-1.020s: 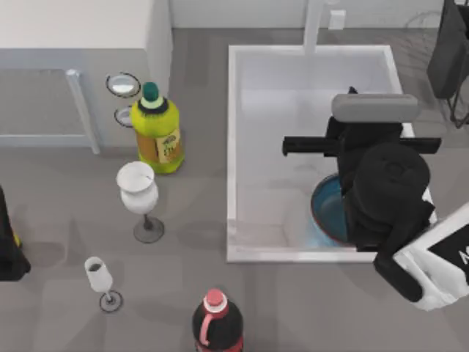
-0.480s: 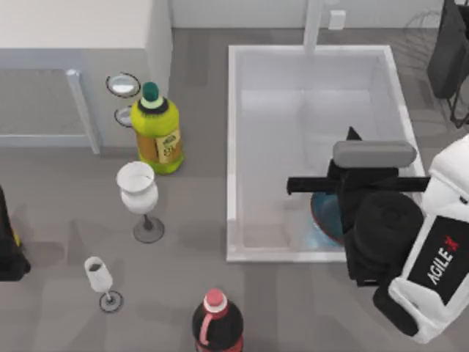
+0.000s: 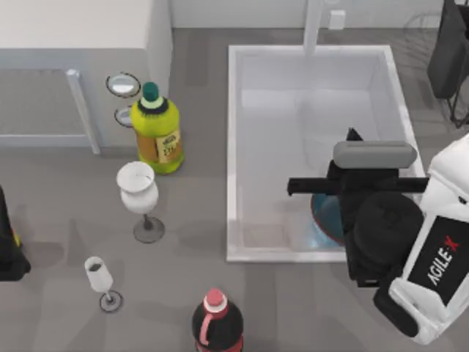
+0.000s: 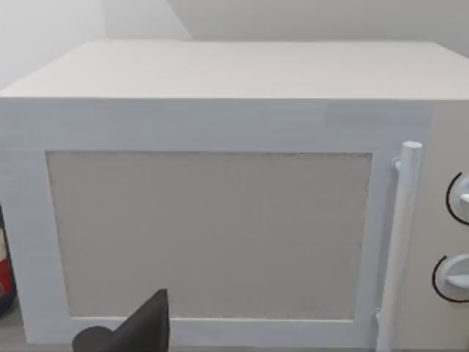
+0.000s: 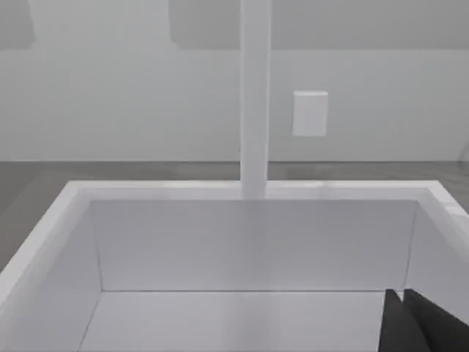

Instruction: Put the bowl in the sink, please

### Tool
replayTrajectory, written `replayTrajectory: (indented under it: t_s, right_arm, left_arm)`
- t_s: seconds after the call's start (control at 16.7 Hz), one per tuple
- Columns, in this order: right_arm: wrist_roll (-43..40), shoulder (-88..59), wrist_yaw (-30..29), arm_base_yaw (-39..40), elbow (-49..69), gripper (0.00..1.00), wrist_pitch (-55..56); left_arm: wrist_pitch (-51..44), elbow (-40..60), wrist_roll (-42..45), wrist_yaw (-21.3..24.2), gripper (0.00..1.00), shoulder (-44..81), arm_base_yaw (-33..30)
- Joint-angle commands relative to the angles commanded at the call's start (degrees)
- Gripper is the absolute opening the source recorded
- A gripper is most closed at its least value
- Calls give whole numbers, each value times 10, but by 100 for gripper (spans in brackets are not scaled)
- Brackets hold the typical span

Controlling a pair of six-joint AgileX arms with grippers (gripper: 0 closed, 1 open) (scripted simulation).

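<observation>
The bowl (image 3: 327,218) is seen lying inside the sink (image 3: 233,147), in its near right corner, mouth upward — being round, no long axis can be given. It is largely covered by the right gripper (image 3: 350,192), which hangs directly above it. This gripper's fingers are together. The sink's far wall and the faucet (image 5: 255,95) are seen ahead of the right wrist. The left arm (image 3: 9,242) is parked at the table's left edge, facing a white microwave (image 4: 220,198).

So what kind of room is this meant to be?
Most likely a kitchen counter, computer-rendered. There's a white sink with a faucet, a microwave, and wine glasses and bottles standing on the grey top. A blue bowl sits in the sink.
</observation>
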State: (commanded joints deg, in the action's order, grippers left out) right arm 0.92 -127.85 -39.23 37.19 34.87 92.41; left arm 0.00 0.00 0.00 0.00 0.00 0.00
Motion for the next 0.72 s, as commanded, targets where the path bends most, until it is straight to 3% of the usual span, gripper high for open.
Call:
replayTrajectory:
  t_s: [0.54,0.72]
  right_arm:
    - [0,0,0,0,0,98,0]
    - [0,0,0,0,0,100,0]
  left_arm:
    - [0,0,0,0,100,0,0]
    - [0,0,0,0,100,0,0]
